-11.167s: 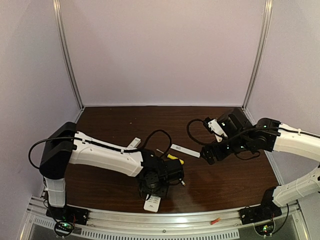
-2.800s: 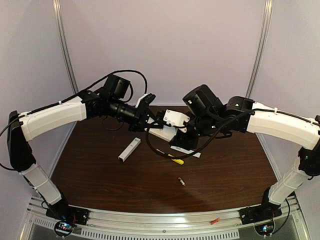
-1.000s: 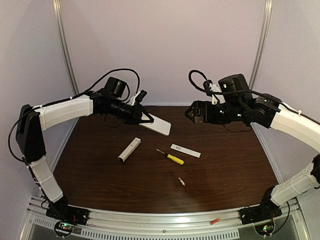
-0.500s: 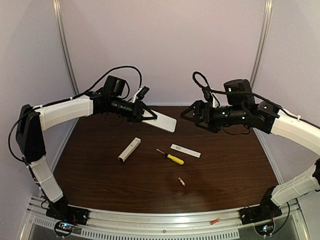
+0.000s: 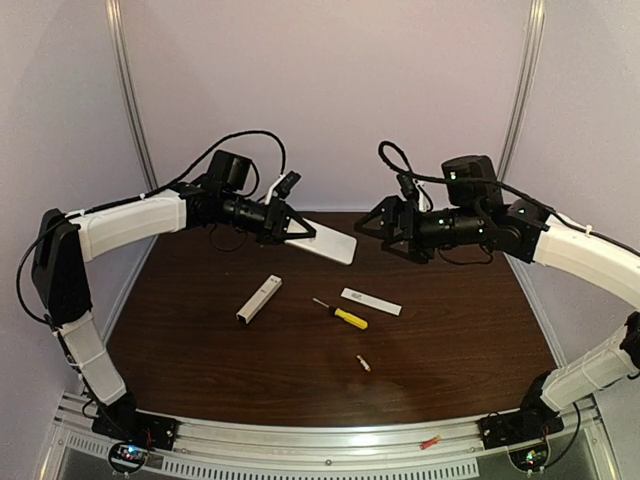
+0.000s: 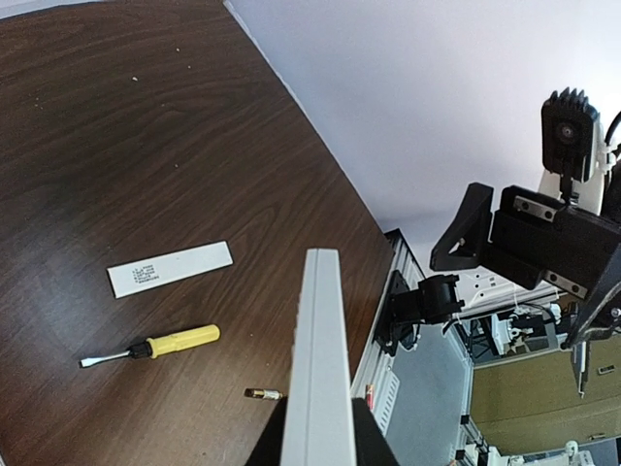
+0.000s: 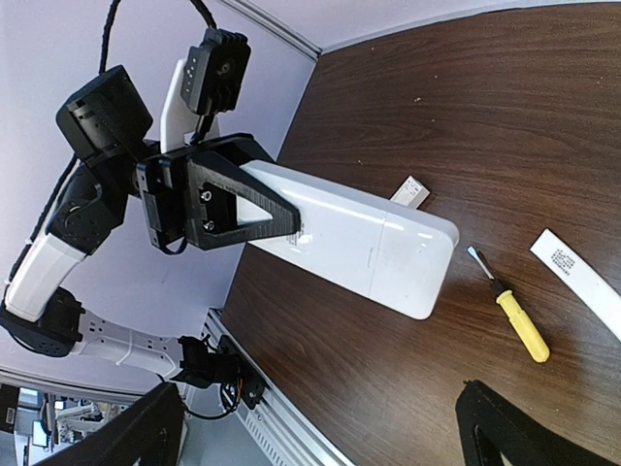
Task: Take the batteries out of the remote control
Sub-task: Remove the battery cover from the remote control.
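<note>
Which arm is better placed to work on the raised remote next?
Right. The right gripper is open, empty and facing the remote, which the left gripper is busy holding up.

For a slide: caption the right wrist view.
Left claw holds the white rectangular remote control above the dark wooden table.

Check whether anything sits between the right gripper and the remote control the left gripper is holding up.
Nothing visible does. The right gripper, jaws open, faces the free end of the remote control across open air; the left gripper clamps the other end. The screwdriver, white strip and one battery lie on the table below that path.
</note>
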Tool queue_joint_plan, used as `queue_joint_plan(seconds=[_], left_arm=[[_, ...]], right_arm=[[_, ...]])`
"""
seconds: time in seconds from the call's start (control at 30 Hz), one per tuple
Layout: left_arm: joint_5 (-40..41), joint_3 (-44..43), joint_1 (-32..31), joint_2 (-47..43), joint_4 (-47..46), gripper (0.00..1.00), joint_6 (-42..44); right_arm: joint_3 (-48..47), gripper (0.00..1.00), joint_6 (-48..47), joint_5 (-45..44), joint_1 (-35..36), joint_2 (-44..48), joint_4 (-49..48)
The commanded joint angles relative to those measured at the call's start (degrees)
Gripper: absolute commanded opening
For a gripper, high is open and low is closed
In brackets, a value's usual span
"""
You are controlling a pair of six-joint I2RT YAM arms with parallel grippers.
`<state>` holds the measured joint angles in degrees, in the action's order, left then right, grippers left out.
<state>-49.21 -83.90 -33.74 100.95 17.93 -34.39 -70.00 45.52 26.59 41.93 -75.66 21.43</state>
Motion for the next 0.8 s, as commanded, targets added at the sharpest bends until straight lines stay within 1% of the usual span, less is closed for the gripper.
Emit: queue_joint_plan(seconds=[0.0, 0.13, 0.47, 0.77], left_arm=[[-4.78, -2.50, 0.16, 0.57, -5.54, 0.00, -0.85], [-7.22, -2.41, 0.16, 0.57, -9.23, 0.00, -3.37], [-9.68, -2.60, 0.17, 0.84, -14.85, 0.00, -6.89], [-10.90, -2.70, 0.17, 0.92, -17.27, 0.00, -8.69]], right_arm=[[-1.35, 1.00, 0.78, 1.45, -0.75, -0.33, -5.27], [-1.38, 1.00, 1.64, 3.89, -1.21, -0.58, -9.20], [-3.38, 0.97, 3.36, 5.33, -1.41, -2.32, -11.49], [-4.56, 0.94, 4.49, 6.98, -1.46, -4.51, -13.54]])
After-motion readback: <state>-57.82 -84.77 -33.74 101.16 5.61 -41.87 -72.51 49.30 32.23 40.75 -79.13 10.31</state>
